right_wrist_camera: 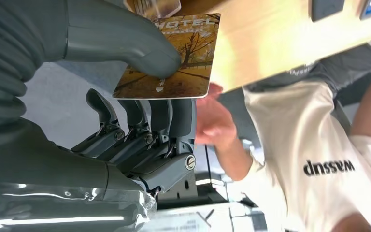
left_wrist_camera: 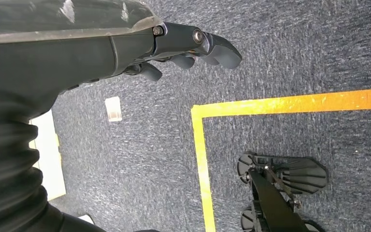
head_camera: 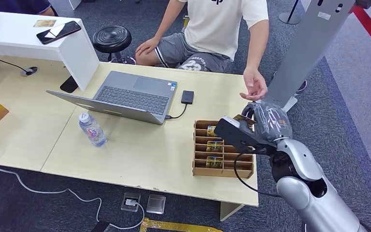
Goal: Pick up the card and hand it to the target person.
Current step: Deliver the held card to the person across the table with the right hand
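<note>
My right hand hovers over the table's right end, above the wooden card rack. It pinches a brown card with an autumn tree print between thumb and fingers; the same card peeks out at the hand's top in the head view. A seated person in a white T-shirt holds an open hand out just beyond my right hand, a short gap away. More cards stand in the rack's slots. My left hand hangs over the carpet with fingers curled, holding nothing.
An open laptop with a black drive sits mid-table, a water bottle near it. A white shelf with a phone stands far left, a black stool behind. A grey stand rises at right.
</note>
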